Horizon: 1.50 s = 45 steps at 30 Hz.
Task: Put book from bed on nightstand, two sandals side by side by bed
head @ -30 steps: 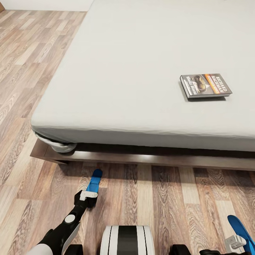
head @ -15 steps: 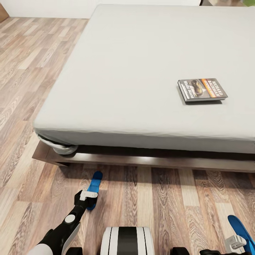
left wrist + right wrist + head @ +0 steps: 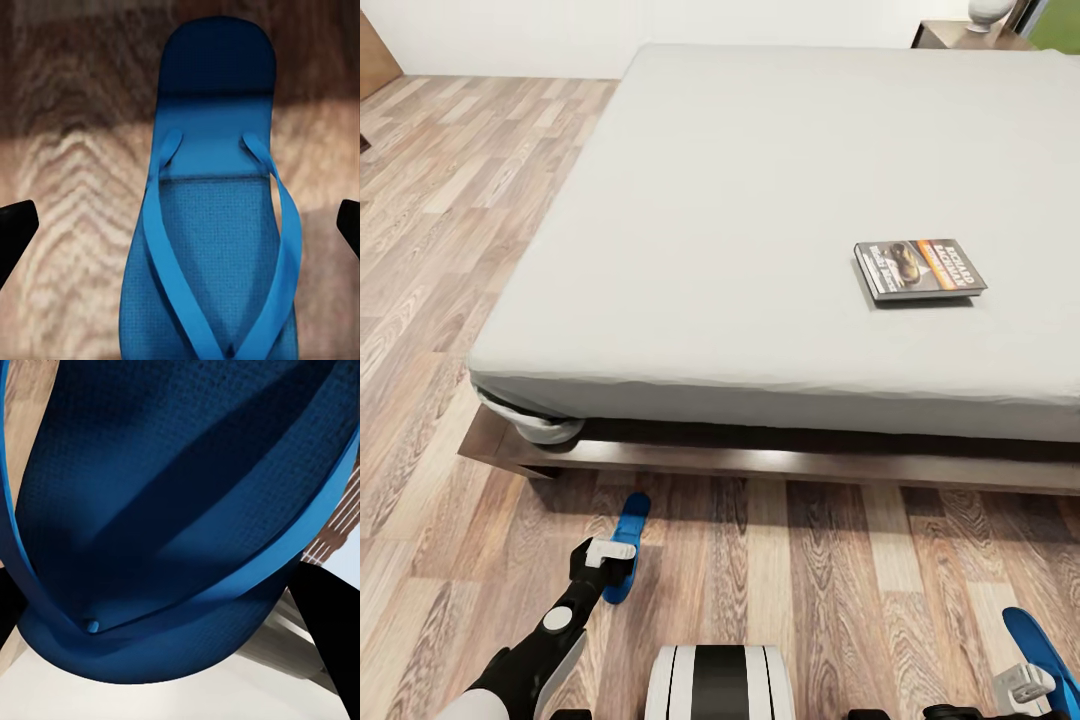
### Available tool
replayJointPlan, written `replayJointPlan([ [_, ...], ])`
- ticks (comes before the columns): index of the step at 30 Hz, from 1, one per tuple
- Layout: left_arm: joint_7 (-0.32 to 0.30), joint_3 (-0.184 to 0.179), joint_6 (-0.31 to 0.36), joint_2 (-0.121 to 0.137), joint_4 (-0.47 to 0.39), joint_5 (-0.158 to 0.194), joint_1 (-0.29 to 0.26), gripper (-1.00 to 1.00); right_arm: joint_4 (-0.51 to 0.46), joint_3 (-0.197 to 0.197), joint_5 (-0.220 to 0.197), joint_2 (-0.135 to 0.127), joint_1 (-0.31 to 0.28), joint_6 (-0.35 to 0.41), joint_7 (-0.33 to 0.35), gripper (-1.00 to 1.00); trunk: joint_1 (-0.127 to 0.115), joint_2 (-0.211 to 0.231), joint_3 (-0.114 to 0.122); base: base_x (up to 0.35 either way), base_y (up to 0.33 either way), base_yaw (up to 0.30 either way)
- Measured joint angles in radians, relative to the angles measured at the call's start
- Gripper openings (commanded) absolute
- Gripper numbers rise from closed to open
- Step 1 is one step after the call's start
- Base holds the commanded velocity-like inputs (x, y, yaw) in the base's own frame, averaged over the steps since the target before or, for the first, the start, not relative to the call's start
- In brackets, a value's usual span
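Left gripper point(image 3: 612, 562) hangs over one sandal point(image 3: 623, 545) on the floor by the bed point(image 3: 760, 200), fingers wide apart, its long axis pointing at the bed; right gripper point(image 3: 1028, 685) is clamped on the other sandal point(image 3: 1042, 650); book point(image 3: 918, 269) sits on the mattress, nearer the right arm.
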Motion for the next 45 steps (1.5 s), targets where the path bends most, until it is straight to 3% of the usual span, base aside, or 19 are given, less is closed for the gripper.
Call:
replayJointPlan([
  [11, 0.001, -0.001, 0.0, -0.007, 0.0, -0.003, 0.003, 1.0, 0.0, -0.001, 0.002, 0.001, 0.0, 0.001, 0.0, -1.0, 0.0, 0.0, 0.0, 0.0, 0.0, 0.0],
  [28, 0.002, -0.001, 0.004, -0.004, 0.003, -0.004, 0.001, 1.0, -0.002, 0.003, 0.001, -0.001, -0.01, 0.002, 0.003, -1.0, -0.006, 0.003, 0.054, 0.0, 0.0, 0.0],
  [32, 0.008, -0.001, 0.005, -0.004, 0.005, -0.005, 0.001, 1.0, -0.002, 0.004, 0.002, -0.001, -0.011, 0.001, 0.02, -1.0, -0.006, 0.003, 0.054, 0.0, 0.0, 0.0],
  [36, 0.068, -0.005, 0.006, -0.003, 0.005, -0.005, 0.002, 1.0, -0.002, 0.003, 0.003, -0.001, -0.011, 0.002, 0.031, -1.0, -0.006, 0.003, 0.054, 0.0, 0.0, 0.0],
  [41, 0.216, -0.01, 0.007, 0.007, 0.003, -0.013, 0.001, 1.0, -0.002, 0.003, 0.004, -0.002, -0.014, 0.002, 0.036, -1.0, -0.006, 0.003, 0.054, 0.0, 0.0, 0.0],
  [44, 0.304, -0.01, 0.008, 0.035, 0.004, -0.056, 0.001, 1.0, -0.002, 0.004, 0.004, -0.003, -0.019, 0.002, 0.037, -1.0, -0.006, 0.003, 0.054, 0.0, 0.0, 0.0],
  [45, 0.353, -0.008, 0.007, 0.046, 0.004, -0.089, 0.001, 1.0, -0.003, 0.005, 0.005, -0.003, -0.021, 0.002, 0.037, -1.0, -0.006, 0.003, 0.054, 0.0, 0.0, 0.0],
])
